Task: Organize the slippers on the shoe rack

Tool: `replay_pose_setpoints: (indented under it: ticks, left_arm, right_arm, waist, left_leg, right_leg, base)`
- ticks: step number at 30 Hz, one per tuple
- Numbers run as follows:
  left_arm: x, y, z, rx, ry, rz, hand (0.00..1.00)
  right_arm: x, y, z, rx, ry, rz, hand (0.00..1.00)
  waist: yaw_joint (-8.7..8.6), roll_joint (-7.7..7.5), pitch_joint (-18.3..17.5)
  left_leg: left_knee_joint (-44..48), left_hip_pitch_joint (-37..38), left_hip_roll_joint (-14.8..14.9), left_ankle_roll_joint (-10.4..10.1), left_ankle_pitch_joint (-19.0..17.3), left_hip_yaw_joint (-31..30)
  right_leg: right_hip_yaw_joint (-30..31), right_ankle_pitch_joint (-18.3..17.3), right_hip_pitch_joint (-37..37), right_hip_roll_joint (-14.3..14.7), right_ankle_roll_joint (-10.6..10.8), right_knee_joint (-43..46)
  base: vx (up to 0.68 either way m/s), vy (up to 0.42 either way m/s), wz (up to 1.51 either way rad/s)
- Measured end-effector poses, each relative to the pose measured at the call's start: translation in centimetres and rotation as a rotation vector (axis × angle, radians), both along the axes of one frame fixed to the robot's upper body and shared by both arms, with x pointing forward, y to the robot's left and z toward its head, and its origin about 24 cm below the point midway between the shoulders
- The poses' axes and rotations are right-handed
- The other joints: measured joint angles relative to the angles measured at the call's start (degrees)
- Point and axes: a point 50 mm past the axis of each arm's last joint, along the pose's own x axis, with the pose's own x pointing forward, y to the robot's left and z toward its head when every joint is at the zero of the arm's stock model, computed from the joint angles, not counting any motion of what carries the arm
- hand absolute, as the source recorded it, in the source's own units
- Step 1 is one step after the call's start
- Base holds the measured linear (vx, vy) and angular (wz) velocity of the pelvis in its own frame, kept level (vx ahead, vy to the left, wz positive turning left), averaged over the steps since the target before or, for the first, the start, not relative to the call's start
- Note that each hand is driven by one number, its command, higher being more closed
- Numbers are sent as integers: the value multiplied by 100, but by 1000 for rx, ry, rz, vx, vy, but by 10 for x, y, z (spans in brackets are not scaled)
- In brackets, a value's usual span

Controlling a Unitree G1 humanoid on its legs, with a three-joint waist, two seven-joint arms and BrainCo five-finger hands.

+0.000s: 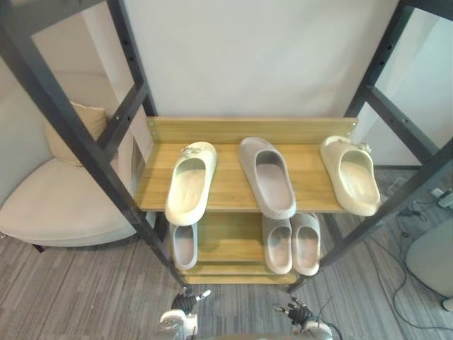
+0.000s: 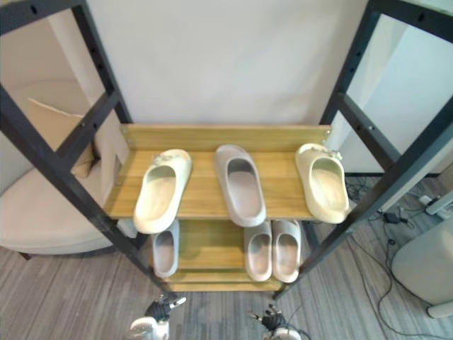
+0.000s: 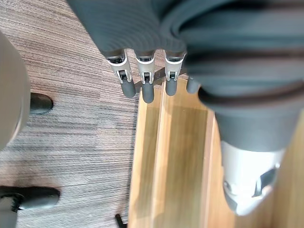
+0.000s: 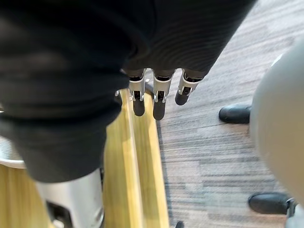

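Closest in, the left hand (image 1: 185, 304) and the right hand (image 1: 299, 312) hang low over the grey carpet (image 1: 85, 297), just in front of the shoe rack. Each hand has loose, straight fingers (image 3: 145, 80) and holds nothing. The rack's black frame (image 1: 88, 149) has slanted bars that cross in front of both shelf ends. On the bottom shelf (image 1: 226, 241), one grey slipper (image 1: 185, 245) sits alone on the left and a pair of grey slippers (image 1: 306, 244) sits together on the right. The top shelf (image 1: 228, 177) holds a cream slipper (image 1: 190, 183) on the left, a grey slipper in the middle (image 1: 267, 177), and another cream slipper (image 1: 350, 175) on the right. Their tips stick out over the edge and hide parts of the slippers below. A pale chair (image 1: 49, 198) with a cushion (image 1: 78, 127) stands to the left, behind the bars. Cables (image 1: 403, 262) lie on the floor to the right. A white wall (image 1: 248, 57) is at the back.
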Motion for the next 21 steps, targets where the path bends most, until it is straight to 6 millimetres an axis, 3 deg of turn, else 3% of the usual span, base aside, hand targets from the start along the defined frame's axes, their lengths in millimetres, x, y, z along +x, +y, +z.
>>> replay_pose_setpoints:
  ticks: [8,14,18,21]
  left_arm:
    - [-7,14,-2,48,31,-36,0]
    - [-17,21,-3,72,42,-42,0]
    - [-22,24,-3,81,44,-40,0]
    - [-24,24,-3,82,43,-40,0]
  right_arm:
    - [5,3,11,-22,-98,61,0]
    - [37,-8,71,-113,-458,100,0]
    - [43,-14,117,-209,-666,158,0]
    - [44,-14,132,-240,-729,184,0]
  waist:
    - [-88,-4,3]
    - [-142,32,24]
    - [-213,6,7]
    - [-293,21,8]
  left_leg:
    - [-5,-16,-73,2,-1,-108]
    - [-165,-38,-29,-56,39,100]
    - [-223,-27,15,-83,54,204]
    - [-224,-11,26,-85,56,211]
  right_leg:
    - [86,24,-26,-49,36,2]
    - [384,176,-236,19,70,-2]
    - [489,190,-315,71,60,-7]
    - [490,193,-319,91,60,-43]
  base:
    - [-78,2,0]
    - [-97,-19,-25]
    - [-21,-24,-14]
    - [52,-12,-3]
